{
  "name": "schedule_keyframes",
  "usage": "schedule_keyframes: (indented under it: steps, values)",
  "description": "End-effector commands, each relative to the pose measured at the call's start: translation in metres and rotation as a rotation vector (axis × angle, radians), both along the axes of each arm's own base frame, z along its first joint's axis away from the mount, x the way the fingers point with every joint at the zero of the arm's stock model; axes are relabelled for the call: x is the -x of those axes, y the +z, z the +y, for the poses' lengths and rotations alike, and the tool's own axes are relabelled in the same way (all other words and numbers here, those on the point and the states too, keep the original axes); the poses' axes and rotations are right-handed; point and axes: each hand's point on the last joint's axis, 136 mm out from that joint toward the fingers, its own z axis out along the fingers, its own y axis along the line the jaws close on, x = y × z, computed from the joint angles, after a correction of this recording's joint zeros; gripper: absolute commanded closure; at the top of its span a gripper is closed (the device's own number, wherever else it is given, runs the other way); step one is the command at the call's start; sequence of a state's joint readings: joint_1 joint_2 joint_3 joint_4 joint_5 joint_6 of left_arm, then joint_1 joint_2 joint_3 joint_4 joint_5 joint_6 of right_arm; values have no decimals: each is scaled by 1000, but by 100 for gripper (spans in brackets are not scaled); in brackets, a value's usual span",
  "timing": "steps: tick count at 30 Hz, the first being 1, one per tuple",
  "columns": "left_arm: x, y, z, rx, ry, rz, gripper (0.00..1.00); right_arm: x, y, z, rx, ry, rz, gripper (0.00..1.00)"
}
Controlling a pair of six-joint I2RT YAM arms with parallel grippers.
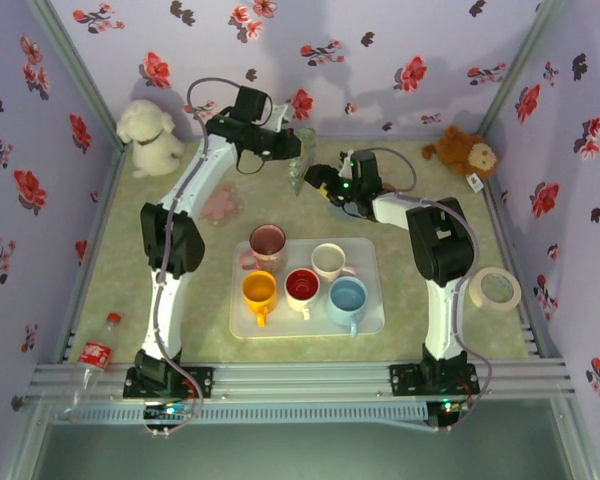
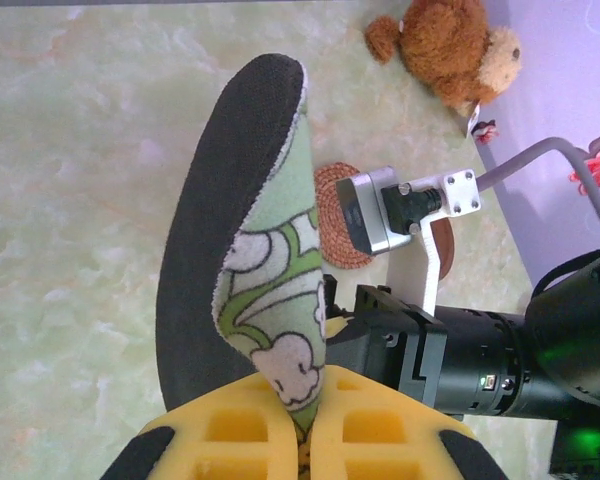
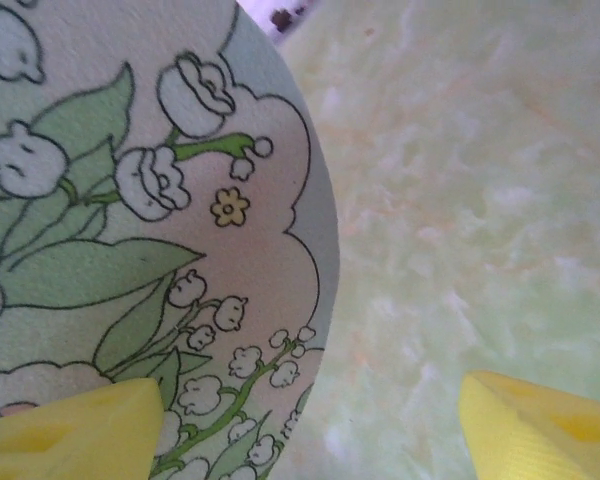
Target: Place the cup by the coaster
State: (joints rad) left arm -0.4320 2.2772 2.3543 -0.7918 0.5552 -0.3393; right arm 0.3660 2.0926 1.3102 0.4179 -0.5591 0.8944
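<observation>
A round floral coaster (image 2: 270, 250), green with white flowers and a black underside, hangs on edge above the table, and my left gripper (image 2: 315, 440) is shut on its rim. From the top view the left gripper (image 1: 292, 152) is at the back centre with the coaster (image 1: 300, 170) below it. My right gripper (image 1: 318, 180) stands open right beside it. In the right wrist view the coaster (image 3: 130, 250) reaches partly between the yellow fingers (image 3: 540, 420). Several cups stand on the white tray (image 1: 370, 318): pink (image 1: 268, 242), cream (image 1: 329, 261), yellow (image 1: 259, 291), red (image 1: 302, 286), blue (image 1: 347, 297).
A brown woven coaster (image 2: 332, 225) lies on the table under the right wrist. A white plush dog (image 1: 150, 138) sits back left, a brown plush monkey (image 1: 465, 152) back right. There is a pink item (image 1: 220, 205) near the left arm, a tape roll (image 1: 494, 290) right, a bottle (image 1: 95, 355) front left.
</observation>
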Motion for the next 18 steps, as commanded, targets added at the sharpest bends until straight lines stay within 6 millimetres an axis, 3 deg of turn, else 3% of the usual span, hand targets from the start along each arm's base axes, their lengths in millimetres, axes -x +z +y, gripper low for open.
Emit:
schedule_keyframes:
  steps: [1, 6, 18]
  values:
    - [13, 57, -3, 70, -15, -71, 100, -8, 41, 0, -134, -22, -115, 21]
    - [15, 61, -2, 75, -9, -71, 100, -9, 57, -5, -179, -62, -175, 20]
    - [20, 70, -4, 88, -13, -83, 100, -20, 73, 13, -352, -46, -183, 20]
